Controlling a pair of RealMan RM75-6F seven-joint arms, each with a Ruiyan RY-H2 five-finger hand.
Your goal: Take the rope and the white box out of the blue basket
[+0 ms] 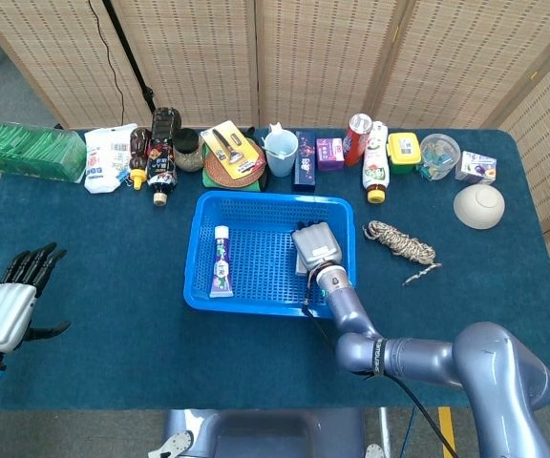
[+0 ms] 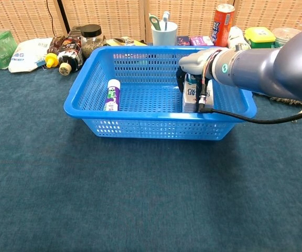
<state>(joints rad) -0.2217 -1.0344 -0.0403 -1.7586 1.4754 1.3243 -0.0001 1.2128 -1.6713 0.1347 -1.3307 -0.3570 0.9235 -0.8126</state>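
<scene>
We are gripping the small white printed box (image 2: 194, 94) inside the blue plastic mesh basket (image 1: 246, 296), at its right end, our right hand (image 2: 197, 65) curling down over its top. The coiled beige rope (image 1: 399, 241) is lying on the blue cloth just right of the basket. Our left hand (image 1: 8, 301) is hovering with fingers spread, holding nothing.

Even, bright overhead light falling across both views; no strong glare showing. Soft, short shadows lying under blue basket (image 2: 156, 128) and right arm (image 1: 428, 358) on table (image 1: 113, 315). Head view staying sharp to table edges, slight wide-angle bending at corners. Chest view holding crisp focus on basket mesh; near carpet-like cloth showing grain, far edge items softening slightly.
</scene>
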